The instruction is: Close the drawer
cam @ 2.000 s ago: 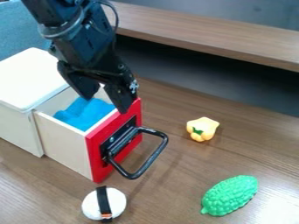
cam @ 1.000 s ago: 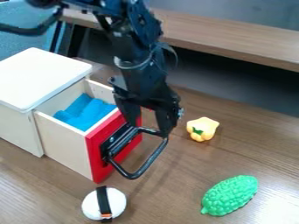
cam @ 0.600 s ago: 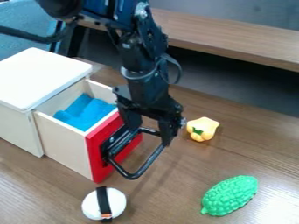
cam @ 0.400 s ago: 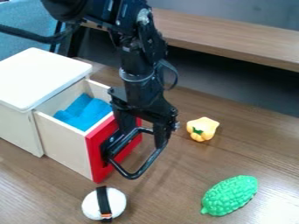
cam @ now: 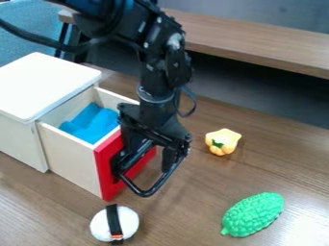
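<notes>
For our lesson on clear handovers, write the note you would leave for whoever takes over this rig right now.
Gripper: fingers apart, down at the handle of the drawer; I cannot tell whether they touch it.
Job: the red-fronted drawer stands open from its white-topped cabinet, with something blue inside.
Done: gripper at the drawer's front; drawer not yet closed.
Left: push the drawer fully in.
Nearby on the table: white-and-black item, yellow toy, green toy.
</notes>
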Motion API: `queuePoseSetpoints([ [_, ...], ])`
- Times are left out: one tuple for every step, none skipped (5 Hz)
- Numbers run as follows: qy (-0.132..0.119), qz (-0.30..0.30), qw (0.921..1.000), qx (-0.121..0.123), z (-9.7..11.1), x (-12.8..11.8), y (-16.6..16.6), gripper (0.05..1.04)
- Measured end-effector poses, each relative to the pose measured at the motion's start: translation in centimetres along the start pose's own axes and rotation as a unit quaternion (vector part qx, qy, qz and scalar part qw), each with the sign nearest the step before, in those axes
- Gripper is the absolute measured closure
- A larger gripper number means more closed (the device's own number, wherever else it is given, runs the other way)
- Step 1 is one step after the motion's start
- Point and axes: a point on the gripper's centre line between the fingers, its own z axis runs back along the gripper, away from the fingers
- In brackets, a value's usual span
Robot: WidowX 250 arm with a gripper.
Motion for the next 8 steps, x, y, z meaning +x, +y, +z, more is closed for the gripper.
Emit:
queuePoseSetpoints([
  [0.016,-0.001,0.9996,0.023,-0.5,-0.3,0.7,0.084],
  [0.019,0.004,0.9992,0.034,-0.5,-0.4,1.3,0.084],
  [0.024,0.013,0.9989,0.037,-0.6,-0.5,2.3,0.084],
  [0.031,0.031,0.9982,0.040,-0.8,-0.7,3.9,0.084],
  [0.031,0.050,0.9971,0.049,-0.9,-0.6,5.9,0.084],
  [0.029,0.071,0.9956,0.054,-0.7,-0.4,7.7,0.084],
  [0.026,0.079,0.9949,0.057,-0.6,-0.2,8.7,0.084],
  [0.025,0.080,0.9940,0.069,-0.5,-0.2,9.2,0.084],
])
